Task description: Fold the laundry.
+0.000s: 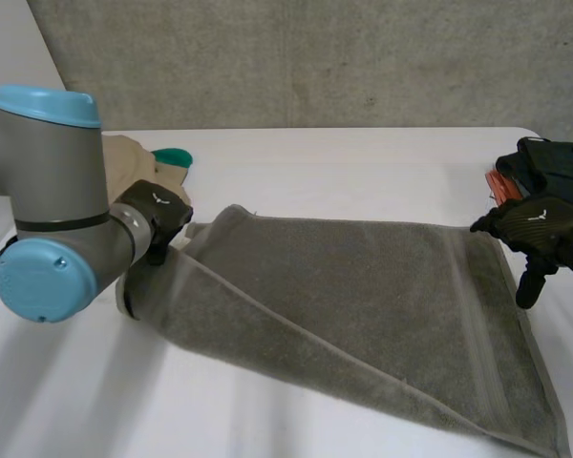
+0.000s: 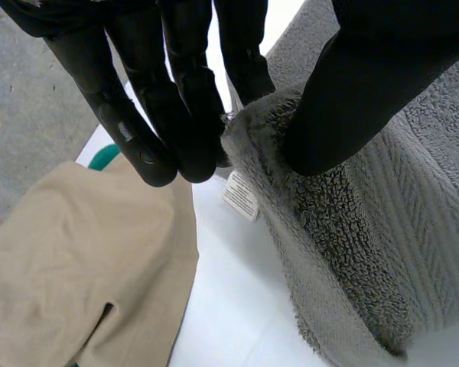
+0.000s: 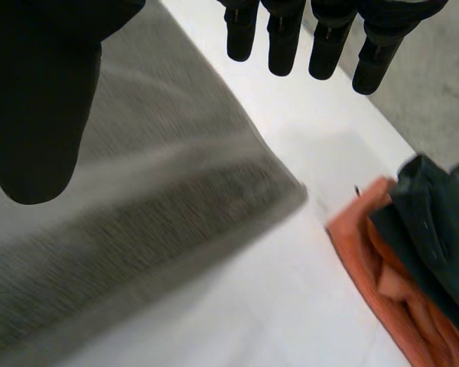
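One corner of the grey towel [image 1: 363, 305], the left one, is pinched between thumb and fingers of the left hand [image 1: 158, 218]; the rest lies on the table [image 1: 363, 162]. Right hand [image 1: 535, 229] hovers at the far right corner, fingers apart, empty. Risk: a one-sided pull skews the towel, or the shallow pinch slips.

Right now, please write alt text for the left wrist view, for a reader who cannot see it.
The left hand pinches an edge of the grey towel between its fingers and thumb, near a small white label. Beside the towel, a beige cloth lies on the white table.
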`<move>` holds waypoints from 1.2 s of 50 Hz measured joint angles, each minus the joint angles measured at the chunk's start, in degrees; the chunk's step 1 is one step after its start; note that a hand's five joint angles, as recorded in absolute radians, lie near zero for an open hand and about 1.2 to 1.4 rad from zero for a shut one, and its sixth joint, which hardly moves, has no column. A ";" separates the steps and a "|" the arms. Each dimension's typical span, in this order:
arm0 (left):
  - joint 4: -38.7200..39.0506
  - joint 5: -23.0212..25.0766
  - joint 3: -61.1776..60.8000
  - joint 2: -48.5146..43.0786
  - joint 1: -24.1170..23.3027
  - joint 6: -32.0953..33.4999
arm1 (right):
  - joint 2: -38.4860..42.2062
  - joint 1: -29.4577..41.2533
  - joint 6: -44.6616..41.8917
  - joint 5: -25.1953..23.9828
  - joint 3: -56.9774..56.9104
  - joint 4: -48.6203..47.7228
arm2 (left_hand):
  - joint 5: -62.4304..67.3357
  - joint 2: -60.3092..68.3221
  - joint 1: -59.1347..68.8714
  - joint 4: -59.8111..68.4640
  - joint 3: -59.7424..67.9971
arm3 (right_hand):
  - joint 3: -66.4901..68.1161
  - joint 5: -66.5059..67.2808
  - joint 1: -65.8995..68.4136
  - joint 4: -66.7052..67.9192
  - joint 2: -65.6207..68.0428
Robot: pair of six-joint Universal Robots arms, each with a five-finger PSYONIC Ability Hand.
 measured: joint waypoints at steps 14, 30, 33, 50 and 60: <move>-1.83 -5.44 8.49 -7.28 0.01 -0.89 | -12.02 5.09 12.19 -3.38 13.18 7.90 | 0.00 0.00 0.00 0.00 0.00 | 0.00 0.00 0.00 0.00 0.00; -2.02 -6.80 11.53 -9.57 1.71 -1.57 | -12.27 12.47 11.69 4.27 22.47 3.11 | 0.00 0.00 0.00 0.00 0.00 | 5.96 5.38 4.69 5.06 5.59; -2.15 -6.77 11.38 -9.51 2.04 -1.75 | -12.13 12.61 11.69 5.54 23.79 0.27 | 0.00 0.00 0.00 0.00 0.00 | 10.17 9.62 9.32 9.27 9.23; -2.59 -5.41 7.60 -7.89 3.39 -2.20 | -8.67 9.37 7.22 10.02 26.33 -12.81 | 0.00 0.00 0.00 0.00 0.00 | 49.37 48.50 48.26 48.53 49.29; -2.56 -4.48 7.05 -7.82 3.54 -1.86 | -3.81 8.41 -0.34 9.81 22.91 -11.10 | 0.00 0.00 0.00 0.00 0.00 | 55.76 54.66 51.03 55.49 54.78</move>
